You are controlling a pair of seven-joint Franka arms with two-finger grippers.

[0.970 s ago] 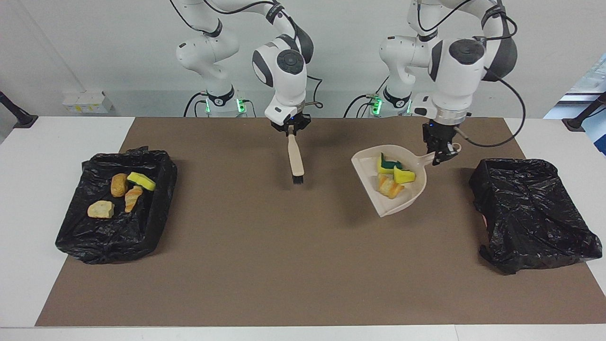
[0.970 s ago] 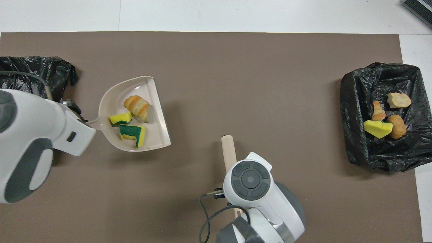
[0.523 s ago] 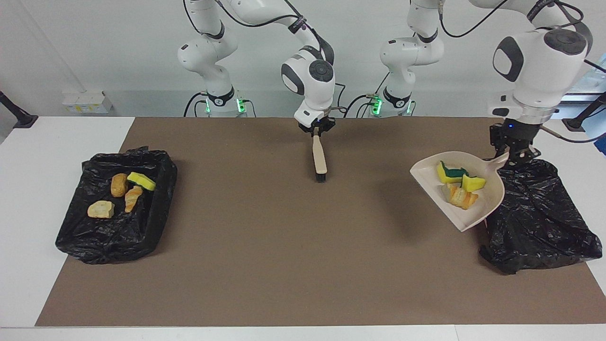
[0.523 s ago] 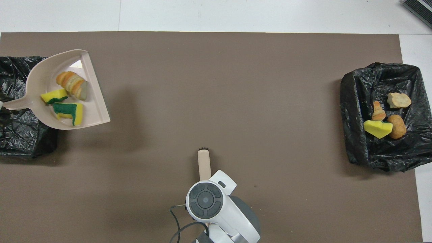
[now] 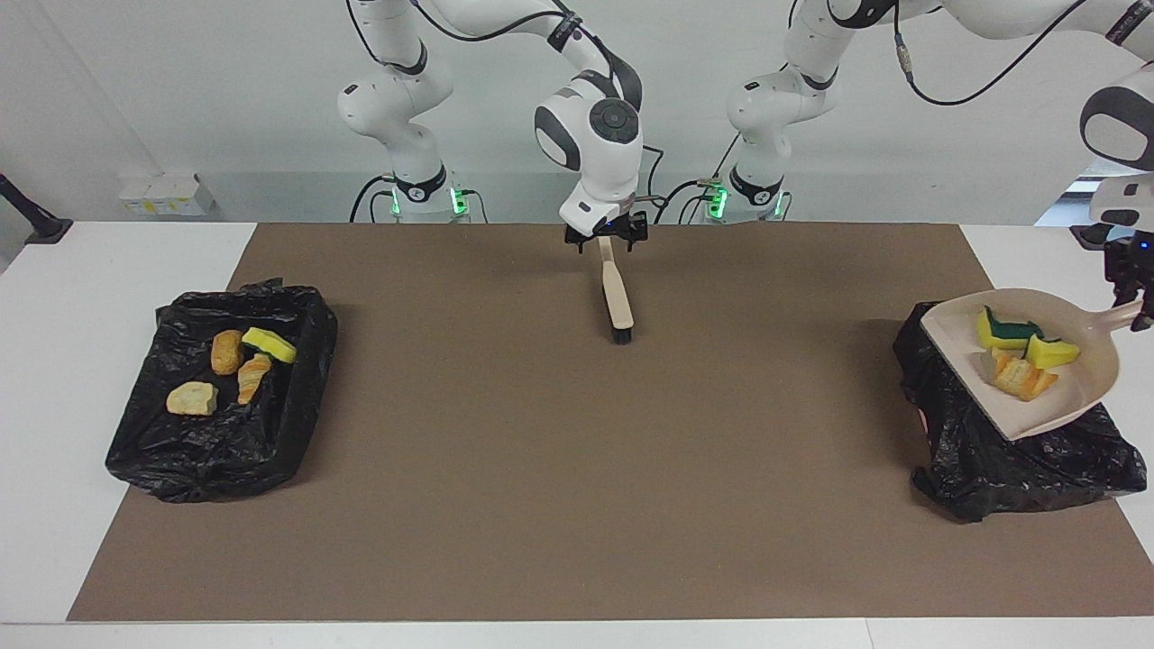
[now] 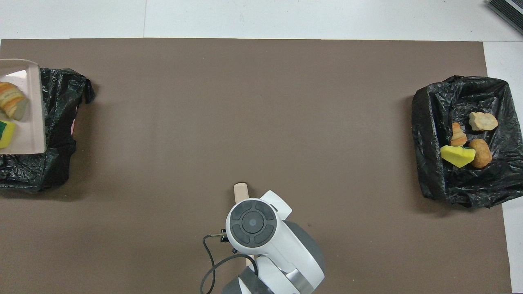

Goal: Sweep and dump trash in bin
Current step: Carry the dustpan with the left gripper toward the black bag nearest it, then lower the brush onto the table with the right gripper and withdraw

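Trash (image 5: 1017, 351), yellow-green sponges and a tan lump in dustpan (image 5: 1073, 397) clamped by left gripper (image 5: 1132, 302), right gripper (image 5: 606, 236) spread over brush (image 5: 618, 297).

Two white robot arms with dark grey joints

Each arm (image 5: 590, 126) has rounded white shells, grey round caps at the joints, thin black cables looping along it, a green light glowing at its base (image 5: 424, 200), and a small black gripper.

Dustpan (image 5: 1064, 397) with trash (image 5: 1019, 347) over one bin (image 5: 1010, 451), brush (image 5: 618, 297) mid-mat (image 5: 577, 505)
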